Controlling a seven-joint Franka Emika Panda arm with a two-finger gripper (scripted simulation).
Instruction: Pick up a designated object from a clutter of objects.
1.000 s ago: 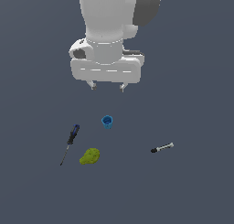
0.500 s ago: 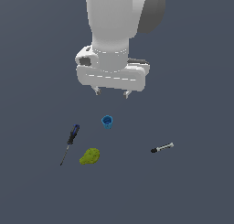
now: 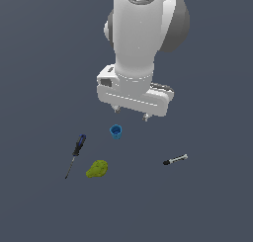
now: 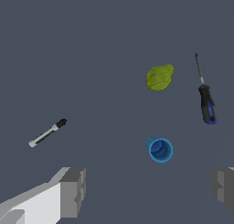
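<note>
The floor (image 3: 44,63) is a flat, plain slate-grey surface with no markings. Four small things lie on it, well apart from one another. A blue cup (image 3: 116,132) sits upright (its open mouth shows in the wrist view). Toward the exterior view's left lies a screwdriver (image 3: 76,154) with a blue-and-black handle, its thin shaft pointing away from the cup. Near its tip rests a yellow-green lumpy fruit (image 3: 97,169). Off to the exterior view's right lies the rod (image 3: 175,160), black at one end, silver-white along the rest.
</note>
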